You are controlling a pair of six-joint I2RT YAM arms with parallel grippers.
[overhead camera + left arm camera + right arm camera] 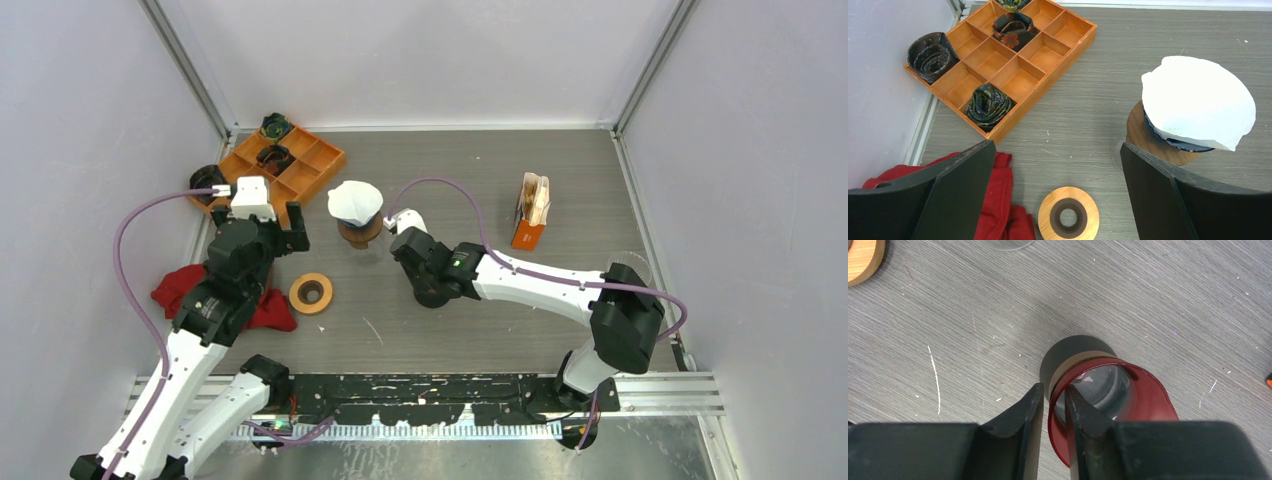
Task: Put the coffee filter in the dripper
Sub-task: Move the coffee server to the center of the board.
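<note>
Top external view: coffee filter (354,200) rests in dripper (359,233), likely placed; left gripper (1056,147) splayed, right gripper (1053,390) hold unclear; next, withdraw gently.

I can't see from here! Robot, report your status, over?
Left gripper open, hovering. Right gripper straddling red rim, grip unclear. Coffee filter seated in dripper. Nothing in the way.

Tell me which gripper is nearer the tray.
Left. The left gripper hovers by the near edge of the tray; the right gripper is farther off, on the other side of the dripper.
</note>
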